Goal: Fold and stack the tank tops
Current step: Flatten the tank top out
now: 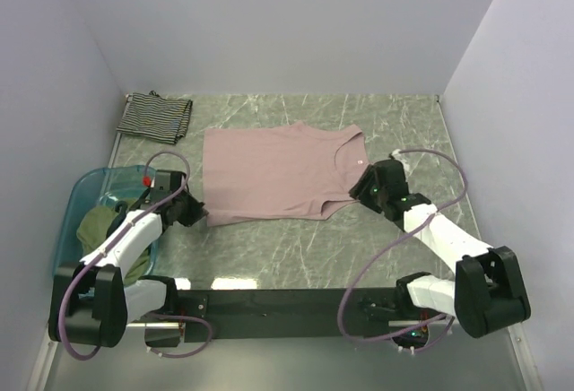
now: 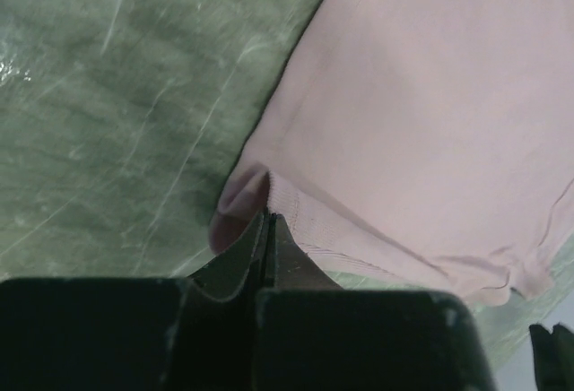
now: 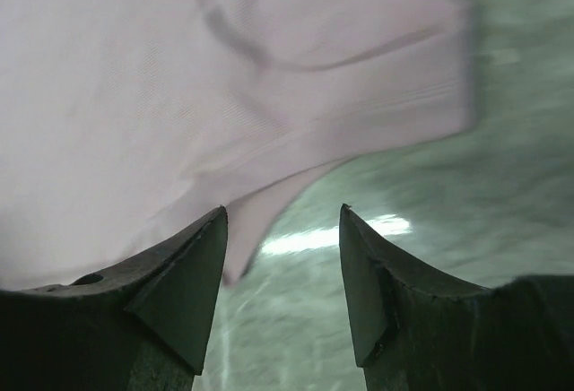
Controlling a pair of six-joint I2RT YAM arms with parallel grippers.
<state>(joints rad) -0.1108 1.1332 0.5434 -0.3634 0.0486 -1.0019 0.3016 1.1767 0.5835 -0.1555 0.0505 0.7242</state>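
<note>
The mauve-pink tank top [image 1: 278,171] lies spread flat on the marble table, neckline to the right. My left gripper [image 1: 199,214] is shut on its near-left hem corner, which bunches at the fingertips in the left wrist view [image 2: 267,216]. My right gripper [image 1: 361,189] is open at the near-right shoulder strap; in the right wrist view [image 3: 282,216] the strap end [image 3: 260,221] lies ahead of the jaws, up and to the right. The striped tank top [image 1: 155,116] lies folded at the far left corner. The olive-green one [image 1: 103,234] sits in the tub.
The translucent blue tub [image 1: 85,189] stands at the left edge beside my left arm. Walls enclose the table at the back and on both sides. A black base rail [image 1: 287,306] runs along the near edge.
</note>
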